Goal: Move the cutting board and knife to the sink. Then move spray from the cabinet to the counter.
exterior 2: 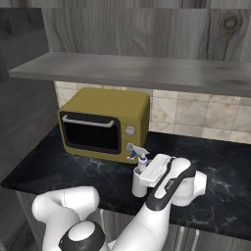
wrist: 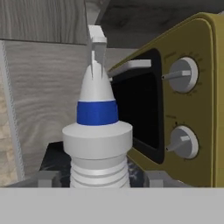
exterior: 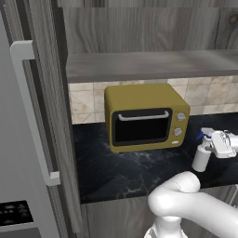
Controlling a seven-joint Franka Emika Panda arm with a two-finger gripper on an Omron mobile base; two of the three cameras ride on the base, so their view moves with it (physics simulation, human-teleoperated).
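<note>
Your gripper (exterior 2: pixel 143 177) holds the spray (exterior 2: pixel 139 174) upright by its neck, clamped between the jaws. Its base sits at or just above the table (exterior 2: pixel 230 196) near the front edge, right of the yellow oven (exterior 2: pixel 104 123).

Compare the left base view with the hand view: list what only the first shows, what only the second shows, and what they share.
Left base view alone: the grey shelf board above, a tall door with a bar handle on the left.

Hand view alone: the blue band round the spray's neck and its ribbed collar, seen close between the gripper tips.

Both: the spray, the yellow oven with its two knobs, the tiled wall, the black counter.
</note>
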